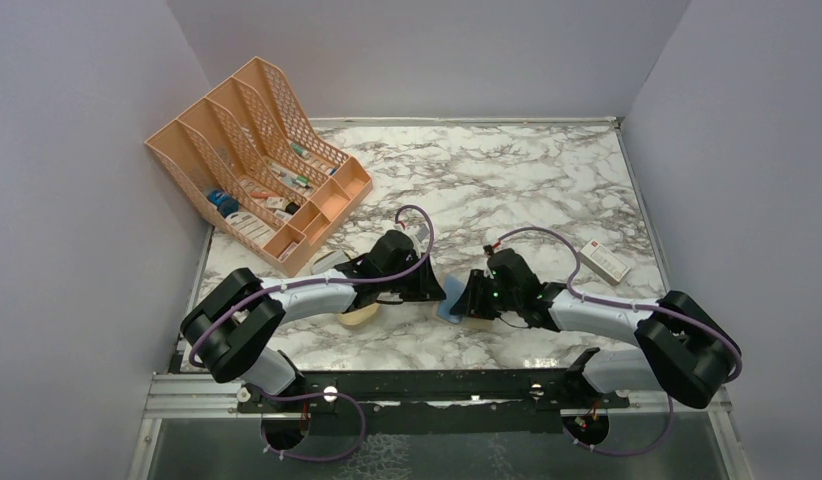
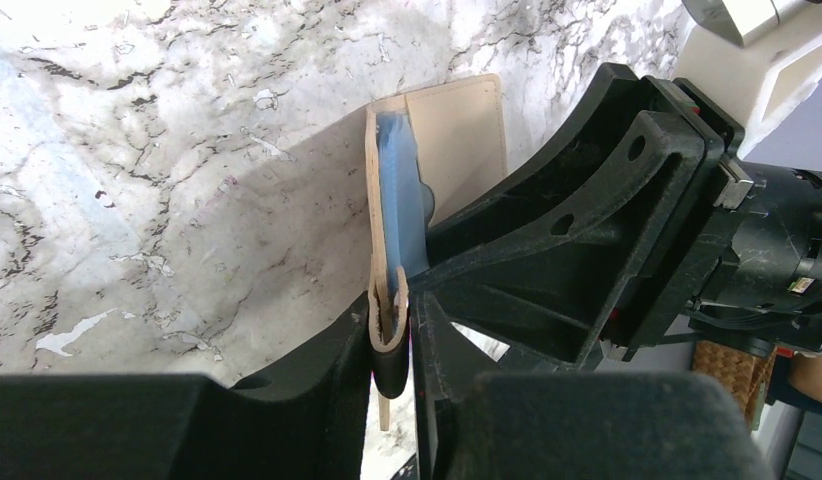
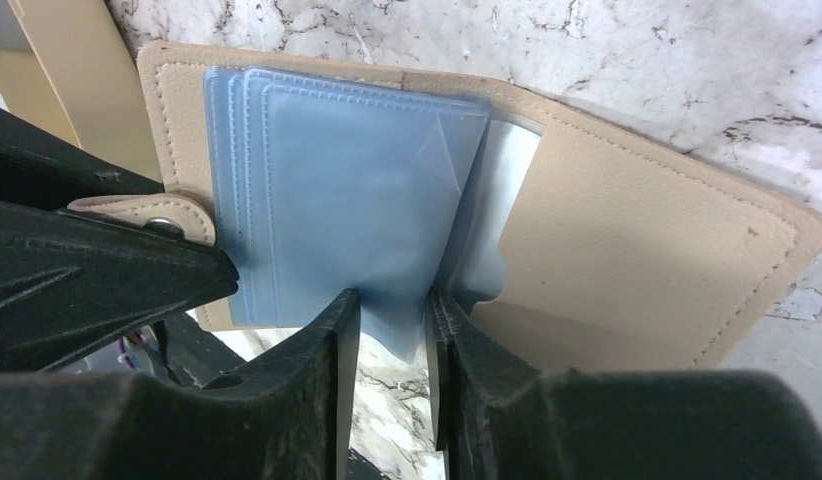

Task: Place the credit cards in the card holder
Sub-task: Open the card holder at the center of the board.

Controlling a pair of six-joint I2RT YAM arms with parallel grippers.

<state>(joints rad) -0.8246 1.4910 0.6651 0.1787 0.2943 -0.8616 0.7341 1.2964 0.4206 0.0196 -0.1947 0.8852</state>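
Tabletop (image 1: pixel 547 180): left gripper (image 2: pixel 392 335), right gripper (image 3: pixel 392 315) at card holder (image 3: pixel 637 250)

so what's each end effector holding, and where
Both hold the card holder: left end effector pinches its tan cover edge, right end effector grips the blue inner pockets' lower edge.

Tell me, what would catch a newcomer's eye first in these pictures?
At the near middle of the marble table, one opened tan card holder is worked from both sides: the left gripper pinches its edge, and the right gripper straddles its blue pockets. Next, the big orange file rack stands in the far left corner, and a small white box lies near the right edge.
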